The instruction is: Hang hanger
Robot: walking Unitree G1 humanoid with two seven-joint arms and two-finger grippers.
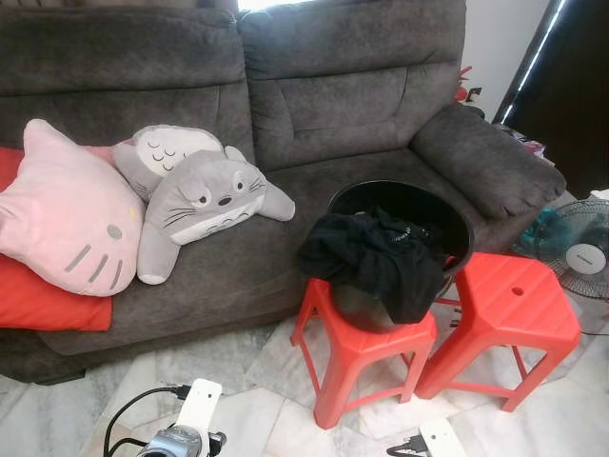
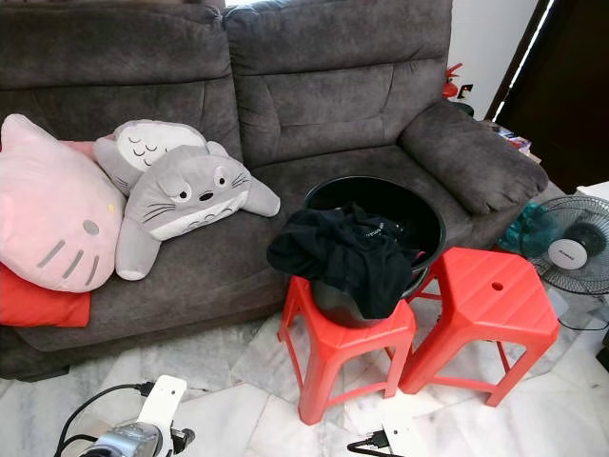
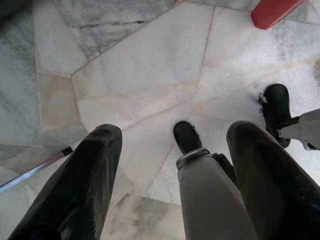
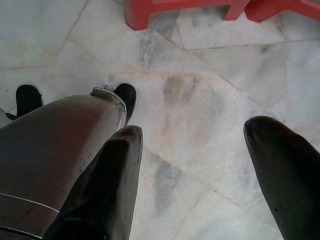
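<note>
Both pincers hang low by the legs, pointing at the marble floor (image 3: 135, 75): left pincer (image 3: 170, 180) spread and empty, right pincer (image 4: 200, 170) likewise, nothing between the fingers. No hanger can be made out; if one is here it's prob. hidden in the bucket (image 1: 404, 205) under the black clothes (image 1: 371, 257) draped over its near rim. Bucket sits on the nearer red stool (image 1: 366, 347), ahead and a bit right of centre, so right arm looks nearer. Long axis of the hanger: can't tell. Second red stool (image 1: 514, 305) stands just right of the first, fan (image 1: 576, 248) beyond it. Behind: grey sofa (image 1: 362, 105) w/ pink cushion (image 1: 67, 214) and grey plush (image 1: 205, 205), well apart to the left. Clothes are what's in the way of any reach into the bucket.
</note>
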